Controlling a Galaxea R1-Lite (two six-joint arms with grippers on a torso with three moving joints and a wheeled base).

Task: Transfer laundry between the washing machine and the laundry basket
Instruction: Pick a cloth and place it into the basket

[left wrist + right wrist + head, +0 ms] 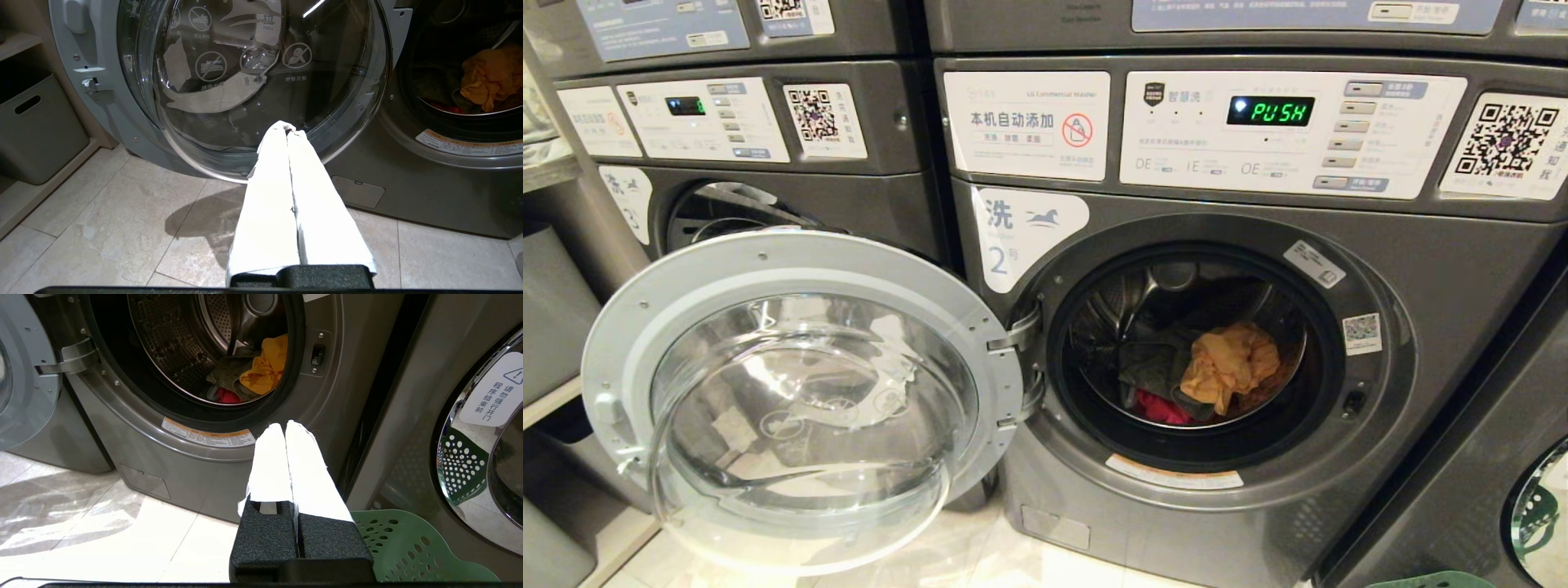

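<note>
- On the far left a shelf unit holds a grey storage bin [39, 126], close beside the swung-out door's free edge.
- The round glass door [800, 392] of the washing machine [1437, 327] stands fully open to the left, hinged at the drum opening's left rim; its bowl of glass bulges toward the near side and fills the room in front of the neighbouring machine on the left.
- The pale tiled floor [102, 228] lies open below the door and in front of the machine.
- The left gripper [287, 130] hangs low above the tiles, its white-wrapped fingers pressed together and holding nothing, tips just short of the door's lower glass rim.
- The drum mouth [1192, 359] is unblocked. Inside lies the laundry: an orange-yellow cloth [1229, 363] on top, a dark olive piece [1147, 367] to its left, a red piece [1160, 407] low at the front.
- The right gripper [284, 425] is likewise pressed together and empty, low before the machine's front panel, under the right part of the drum rim.
- The green perforated laundry basket [408, 547] sits on the floor near right, just beside that gripper.
- Further right, another machine's glass door [482, 441] reflects the basket.
</note>
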